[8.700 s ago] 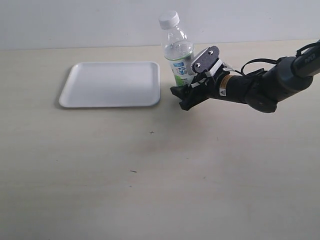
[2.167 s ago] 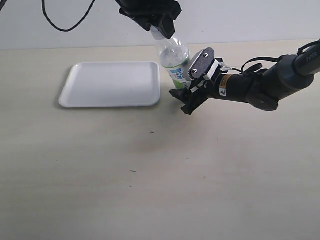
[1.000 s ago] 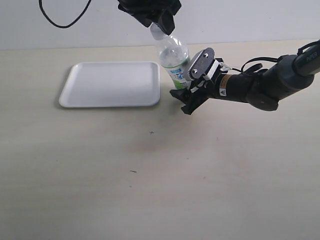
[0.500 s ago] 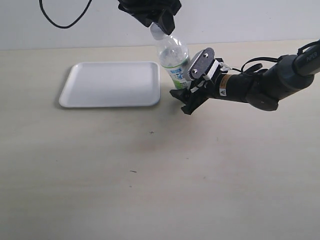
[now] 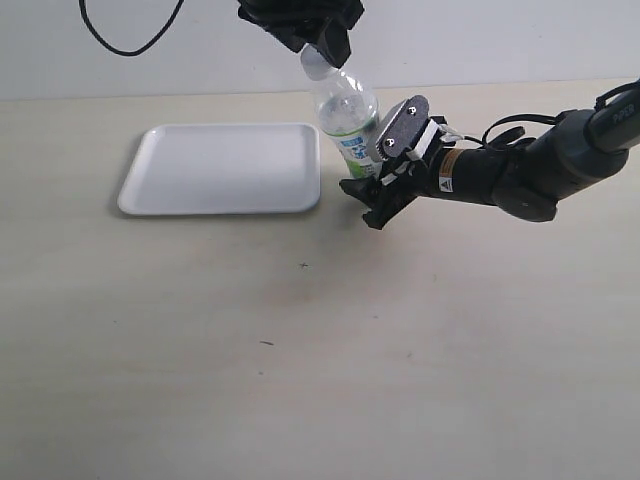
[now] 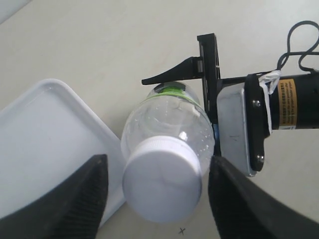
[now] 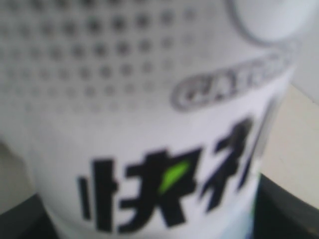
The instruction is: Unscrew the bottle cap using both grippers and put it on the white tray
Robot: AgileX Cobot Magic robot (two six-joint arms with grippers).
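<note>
— Two grippers on one bottle (image 5: pixel 350 110): what is each doing?

— The right gripper (image 5: pixel 385 162) is clamping the bottle low down, across its label (image 7: pixel 149 184), with the grey plate on one side and the black claw on the other. The bottle is leaning toward the white tray (image 5: pixel 220 168). I cannot tell whether its base is touching the desk (image 5: pixel 300 350).

— And the left gripper (image 6: pixel 157 162)?

— It is hanging over the neck, jaws spread to either side of the bottle cap (image 6: pixel 162 184). One finger is sitting close against the cap's edge, and a gap is showing on the other side, so it is pinching nothing.

— Where is the cap, then?

— It is sitting on the bottle's neck. The tray is lying flat on the desk, just beside the bottle.
</note>
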